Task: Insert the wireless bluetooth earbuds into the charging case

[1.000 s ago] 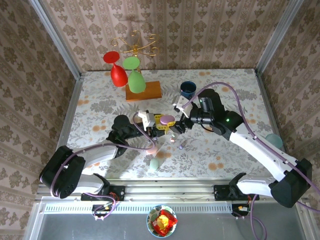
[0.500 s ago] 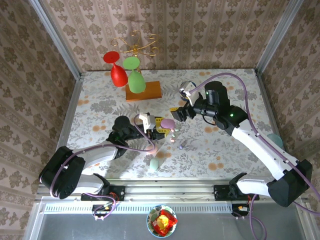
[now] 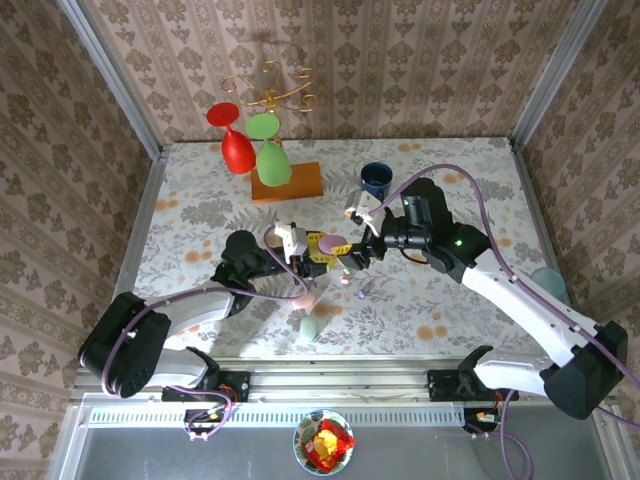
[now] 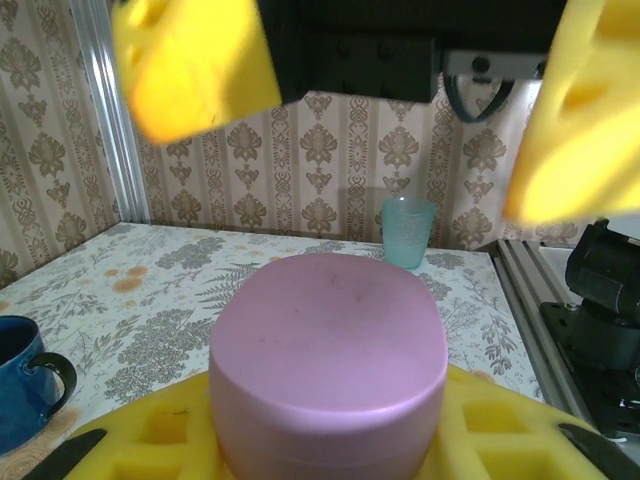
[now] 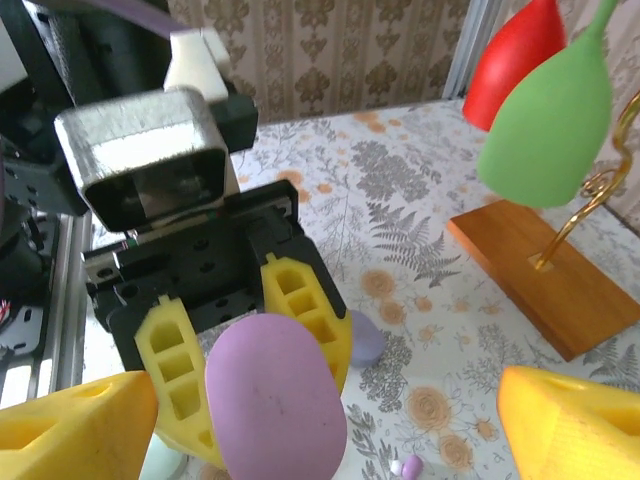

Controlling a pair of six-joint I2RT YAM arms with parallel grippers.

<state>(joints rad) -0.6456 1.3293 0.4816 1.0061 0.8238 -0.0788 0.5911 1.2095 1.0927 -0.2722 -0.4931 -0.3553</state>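
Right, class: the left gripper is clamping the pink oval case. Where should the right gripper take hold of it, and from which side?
Probably the rounded half of the pink case standing clear of the yellow fingers of the left gripper. Come head-on from the side of the right gripper, open jaws straddling its curved walls; the other half is clamped.
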